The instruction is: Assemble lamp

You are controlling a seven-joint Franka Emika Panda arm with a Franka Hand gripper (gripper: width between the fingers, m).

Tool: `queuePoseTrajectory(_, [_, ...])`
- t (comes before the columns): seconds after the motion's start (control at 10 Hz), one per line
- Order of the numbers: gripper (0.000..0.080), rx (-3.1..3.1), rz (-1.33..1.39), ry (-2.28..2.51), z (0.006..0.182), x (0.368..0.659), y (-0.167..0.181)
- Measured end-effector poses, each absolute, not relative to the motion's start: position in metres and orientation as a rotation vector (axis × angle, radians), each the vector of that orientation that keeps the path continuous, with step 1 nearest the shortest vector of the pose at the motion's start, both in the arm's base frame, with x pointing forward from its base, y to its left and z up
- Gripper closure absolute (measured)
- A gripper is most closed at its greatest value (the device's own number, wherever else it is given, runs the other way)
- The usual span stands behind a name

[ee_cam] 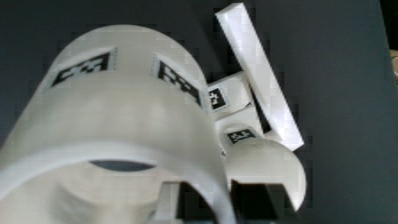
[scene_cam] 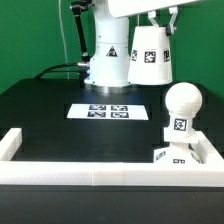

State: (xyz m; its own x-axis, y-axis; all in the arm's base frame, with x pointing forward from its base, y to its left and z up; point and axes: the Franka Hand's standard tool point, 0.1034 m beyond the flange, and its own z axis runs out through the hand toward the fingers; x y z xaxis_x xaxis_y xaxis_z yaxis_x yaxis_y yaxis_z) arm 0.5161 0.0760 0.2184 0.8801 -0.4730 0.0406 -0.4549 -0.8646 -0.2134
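shade held aloft by gripper, fingers clamped on its rim, off table; bulb seated upright on base in rail corner at exterior view's right; bulb step looks done; left: bring shade over bulb, lower, seat; marker board lies flat mid-table
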Motion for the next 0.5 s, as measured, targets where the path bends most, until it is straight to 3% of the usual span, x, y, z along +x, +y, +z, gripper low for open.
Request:
queuePoseTrajectory(0.2, [0.0755, -2.851, -0.141, 0.697, 0.222, 0.523, 0.081])
queuePoseTrajectory(0.5, [0.0755, -2.835, -0.175, 0.67, 0.239, 0.569, 0.098])
